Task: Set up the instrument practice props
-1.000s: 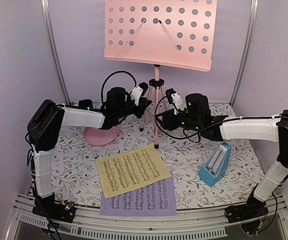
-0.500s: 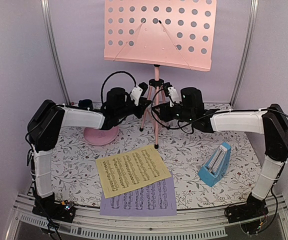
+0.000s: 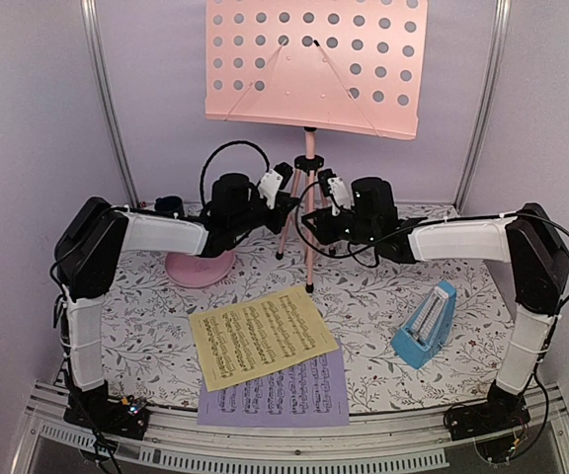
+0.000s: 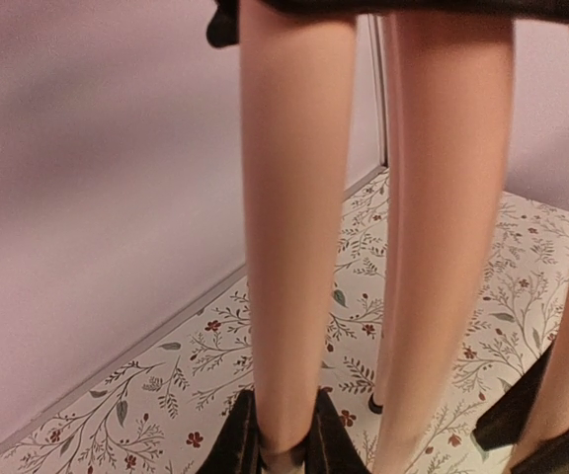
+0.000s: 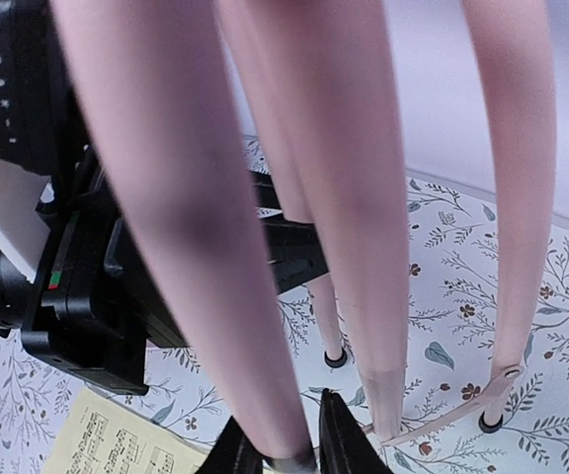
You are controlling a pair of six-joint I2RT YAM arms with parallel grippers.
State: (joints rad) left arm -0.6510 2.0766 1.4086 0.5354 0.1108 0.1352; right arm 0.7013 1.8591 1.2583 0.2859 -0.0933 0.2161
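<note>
The pink tripod music stand (image 3: 309, 168) stands at the back centre, its perforated desk (image 3: 314, 64) up high. My left gripper (image 3: 289, 200) is shut on one tripod leg (image 4: 294, 197), its fingers pressed on both sides (image 4: 284, 400). My right gripper (image 3: 311, 219) is shut on another leg (image 5: 186, 197), high up near the hub. The yellow sheet (image 3: 262, 336) lies on the table in front, overlapping the lavender sheet (image 3: 280, 397). The blue pyramid metronome (image 3: 426, 324) stands at the right.
A round pink plate (image 3: 201, 267) lies under my left forearm, and a small dark blue cup (image 3: 170, 205) stands behind it. Purple walls and metal posts close in the back and sides. The floral cloth (image 3: 383, 296) covers the table.
My right arm has swung left toward the stand and its gripper now sits around a tripod leg. The left arm, sheets and metronome have not moved.
</note>
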